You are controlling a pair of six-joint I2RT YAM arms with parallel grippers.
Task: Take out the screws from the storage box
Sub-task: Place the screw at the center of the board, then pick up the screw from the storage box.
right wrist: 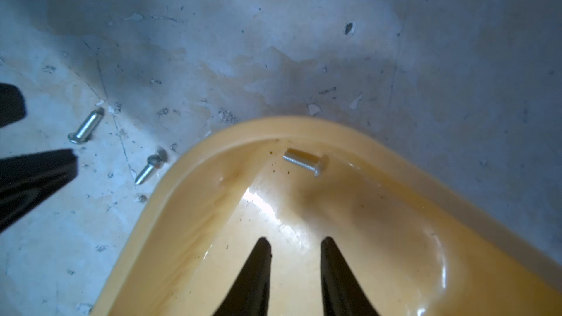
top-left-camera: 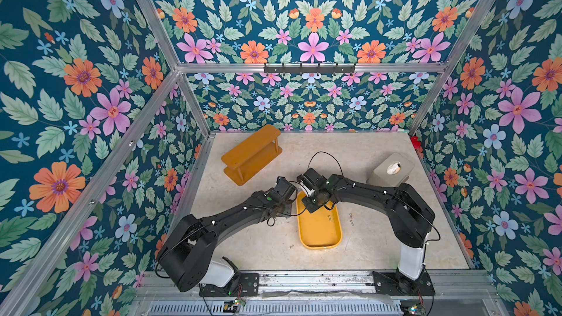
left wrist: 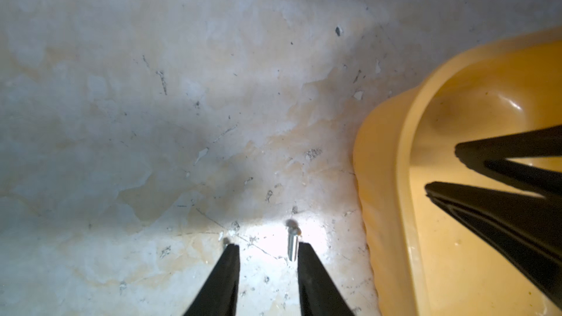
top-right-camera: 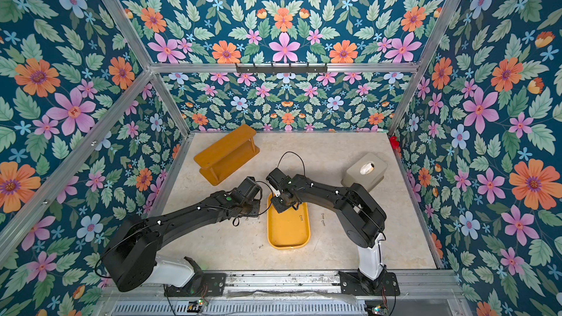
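The storage box is a shallow yellow tray [top-left-camera: 319, 232] in the middle of the table. One silver screw [right wrist: 305, 161] lies inside it near a rounded corner, and a second [top-left-camera: 329, 217] lies further along. In the left wrist view my left gripper [left wrist: 267, 246] is open just above the table beside the tray [left wrist: 386, 177]. A screw [left wrist: 292, 244] lies against the inner side of one finger, and another [left wrist: 226, 241] peeks out behind the other fingertip. My right gripper [right wrist: 295, 240] is open over the tray floor with nothing between its fingers. Two more screws [top-left-camera: 351, 219] lie on the table right of the tray.
An orange-brown two-tier shelf [top-left-camera: 251, 153] lies at the back left. A grey-beige box [top-left-camera: 390, 170] stands at the back right. Flowered walls close in three sides. Both wrists crowd the tray's far end, close to each other.
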